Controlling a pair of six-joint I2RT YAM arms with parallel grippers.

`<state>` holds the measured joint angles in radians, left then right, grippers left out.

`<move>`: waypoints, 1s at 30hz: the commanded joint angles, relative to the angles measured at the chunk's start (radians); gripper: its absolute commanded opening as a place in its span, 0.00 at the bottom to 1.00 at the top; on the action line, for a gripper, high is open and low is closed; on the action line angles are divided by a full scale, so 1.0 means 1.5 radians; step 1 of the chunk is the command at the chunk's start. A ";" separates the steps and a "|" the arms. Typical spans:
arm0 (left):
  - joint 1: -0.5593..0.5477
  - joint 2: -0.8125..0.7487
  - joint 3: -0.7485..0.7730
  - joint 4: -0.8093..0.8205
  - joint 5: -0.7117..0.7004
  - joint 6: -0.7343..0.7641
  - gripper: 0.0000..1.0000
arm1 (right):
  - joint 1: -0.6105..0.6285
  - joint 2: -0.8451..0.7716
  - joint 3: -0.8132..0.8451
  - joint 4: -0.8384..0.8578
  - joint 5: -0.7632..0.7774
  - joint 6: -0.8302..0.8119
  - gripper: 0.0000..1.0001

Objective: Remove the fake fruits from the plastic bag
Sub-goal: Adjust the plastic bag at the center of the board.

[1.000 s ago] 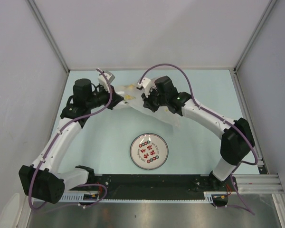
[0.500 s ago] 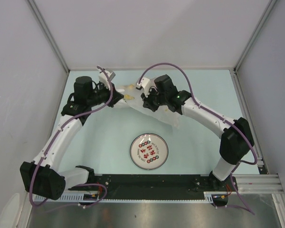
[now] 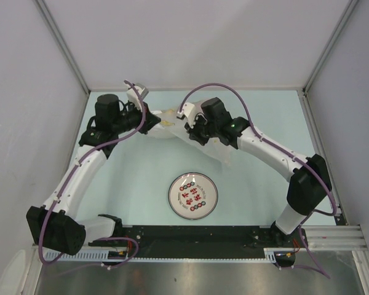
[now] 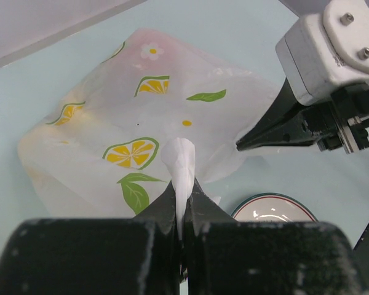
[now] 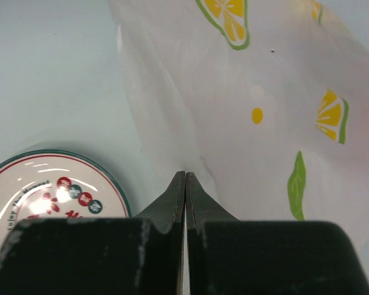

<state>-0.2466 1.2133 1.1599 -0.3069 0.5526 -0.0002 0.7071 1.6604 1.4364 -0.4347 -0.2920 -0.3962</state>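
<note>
Translucent plastic bag (image 4: 98, 98), lemon-printed, hides its contents. Left pincer (image 4: 182, 187) clamps a twisted bag tab. Right pincer (image 5: 185, 179) sits closed against the film; catch unclear.

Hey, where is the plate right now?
In the top view the plate lies on the table, about midway left to right, on the near side of the bag.

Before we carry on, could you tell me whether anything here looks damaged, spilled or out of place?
Nothing stands out. The plastic bag is pinched by the left pincer, no tear showing, nothing spilled; the plate lies flat.
</note>
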 commanded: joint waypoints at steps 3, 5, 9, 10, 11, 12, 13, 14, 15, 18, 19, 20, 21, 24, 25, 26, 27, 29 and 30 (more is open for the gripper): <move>-0.003 0.004 0.045 0.023 0.006 -0.019 0.00 | -0.023 0.021 0.013 0.046 0.084 -0.052 0.00; -0.003 0.004 0.045 0.024 0.010 -0.019 0.00 | -0.038 0.029 0.023 0.078 0.105 -0.057 0.00; -0.004 0.004 0.042 0.022 0.011 -0.020 0.00 | -0.064 0.074 0.089 0.082 0.119 -0.060 0.00; -0.004 0.004 0.042 0.024 0.011 -0.022 0.00 | -0.068 0.091 0.100 0.082 0.118 -0.059 0.00; -0.003 0.003 0.043 0.025 0.013 -0.024 0.00 | -0.071 0.099 0.115 0.083 0.115 -0.060 0.00; -0.003 0.003 0.043 0.026 0.013 -0.025 0.00 | -0.072 0.104 0.121 0.084 0.113 -0.062 0.00; -0.004 0.003 0.045 0.026 0.012 -0.025 0.00 | -0.071 0.117 0.124 0.086 0.111 -0.064 0.00; -0.004 0.002 0.045 0.027 0.013 -0.025 0.00 | -0.066 0.123 0.129 0.088 0.109 -0.063 0.00; -0.003 0.002 0.046 0.030 0.011 -0.025 0.00 | -0.064 0.131 0.131 0.094 0.106 -0.062 0.00; -0.003 0.000 0.040 0.032 0.009 -0.027 0.00 | -0.052 0.164 0.138 0.110 0.103 -0.052 0.00; -0.004 -0.001 0.039 0.033 0.008 -0.028 0.00 | -0.048 0.184 0.141 0.115 0.106 -0.038 0.00; -0.003 -0.002 0.033 0.036 0.007 -0.030 0.00 | -0.045 0.194 0.145 0.117 0.104 -0.032 0.00; -0.003 -0.002 0.031 0.038 0.002 -0.034 0.00 | -0.037 0.204 0.159 0.115 0.101 -0.027 0.00; -0.003 -0.007 0.020 0.038 -0.031 -0.042 0.00 | -0.014 0.220 0.152 0.115 0.099 -0.011 0.00; -0.004 -0.008 0.017 0.039 -0.044 -0.043 0.00 | -0.007 0.219 0.142 0.110 0.096 -0.011 0.00; -0.004 -0.012 0.015 0.038 -0.060 -0.044 0.00 | -0.001 0.212 0.129 0.110 0.094 -0.009 0.00; -0.003 -0.013 0.011 0.035 -0.071 -0.042 0.00 | 0.005 0.205 0.112 0.113 0.095 -0.007 0.00; -0.004 -0.016 0.002 0.033 -0.087 -0.037 0.00 | 0.020 0.185 0.058 0.113 0.090 -0.006 0.00; -0.003 -0.020 -0.002 0.034 -0.089 -0.035 0.00 | 0.025 0.180 0.044 0.110 0.091 -0.006 0.00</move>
<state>-0.2466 1.2221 1.1740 -0.2924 0.4774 -0.0437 0.7090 1.9892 1.5829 -0.2821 -0.1394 -0.4263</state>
